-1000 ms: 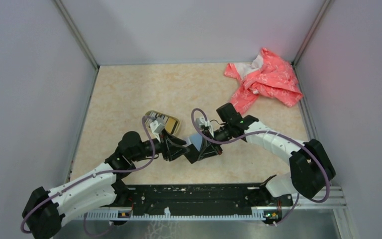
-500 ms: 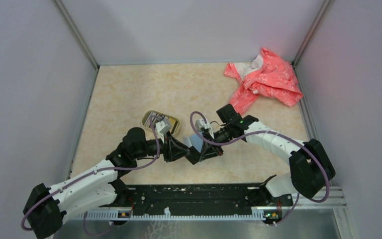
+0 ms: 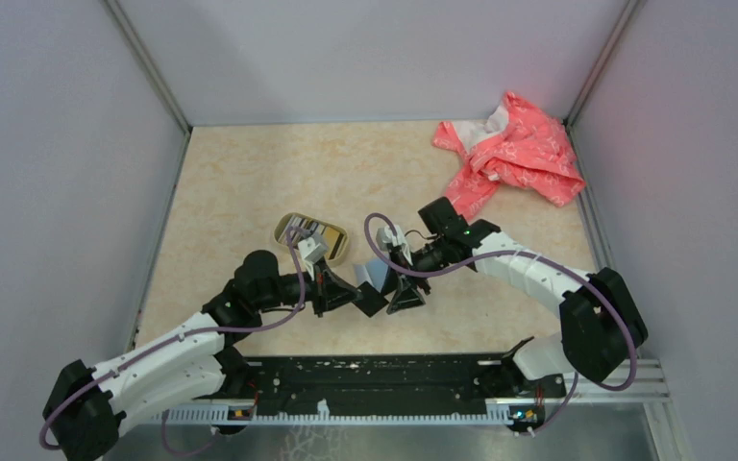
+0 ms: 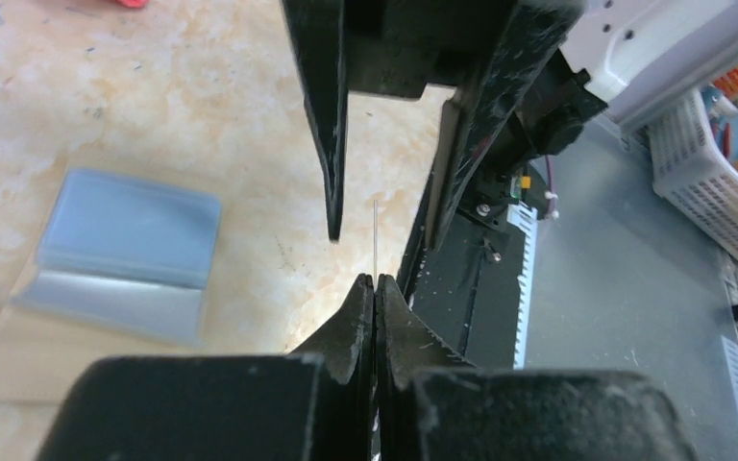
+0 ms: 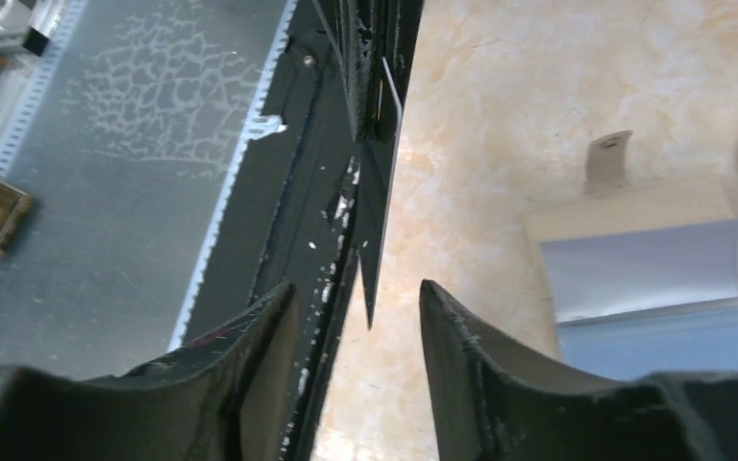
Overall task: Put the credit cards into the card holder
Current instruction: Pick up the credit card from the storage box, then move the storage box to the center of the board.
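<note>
Plastic credit card (image 4: 375, 226) is pinched in the left gripper (image 4: 374, 288), right gripper (image 5: 356, 288) gaping empty; next, I judge, comes edge-first slotting into the card holder (image 4: 120, 254).

Beige marbled tabletop (image 3: 250, 182) and its load.
A crumpled coral-pink cloth (image 3: 514, 154) lies in the far right corner. An oval tan dish (image 3: 281, 230) sits near the middle. The card holder (image 4: 115, 259) lies open just right of the dish, blue-grey pockets up.
</note>
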### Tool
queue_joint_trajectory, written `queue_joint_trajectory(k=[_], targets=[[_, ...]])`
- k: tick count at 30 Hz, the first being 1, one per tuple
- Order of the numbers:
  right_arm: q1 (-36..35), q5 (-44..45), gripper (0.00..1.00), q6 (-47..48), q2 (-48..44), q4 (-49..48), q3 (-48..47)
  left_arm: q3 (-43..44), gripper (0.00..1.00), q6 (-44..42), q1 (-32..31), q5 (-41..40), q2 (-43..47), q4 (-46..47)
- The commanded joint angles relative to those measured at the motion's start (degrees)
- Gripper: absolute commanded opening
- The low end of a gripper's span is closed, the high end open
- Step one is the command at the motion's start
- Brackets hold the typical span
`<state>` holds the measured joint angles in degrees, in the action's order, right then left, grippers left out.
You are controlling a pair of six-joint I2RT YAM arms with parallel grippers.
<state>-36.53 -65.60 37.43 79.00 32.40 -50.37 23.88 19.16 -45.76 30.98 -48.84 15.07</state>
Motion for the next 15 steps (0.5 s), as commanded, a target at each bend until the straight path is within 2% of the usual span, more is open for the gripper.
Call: queue_joint_trajectory(k=[1,4,7,15], targets=[[3.00,2.05,0.54,-2.59,-3.00,-4.59,-3.80,-6.52,0.00,5.66,0.42,-7.74,6.50,2.09],[5.41,8.24,0.60,-9.77,-4.47,-12.72,-2.90,-10.63,0.00,10.80,0.43,-13.62,12.90,-0.84],[5.38,16.22,0.64,-12.43,-1.78,-17.61,-4.76,-11.24,0.00,14.80,0.49,-17.00,17.99,-7.80],[-2.49,34.12,0.62,-13.80,19.38,-17.17,-25.76,-12.05,0.00,23.47,0.44,-20.36,23.39,-21.18]])
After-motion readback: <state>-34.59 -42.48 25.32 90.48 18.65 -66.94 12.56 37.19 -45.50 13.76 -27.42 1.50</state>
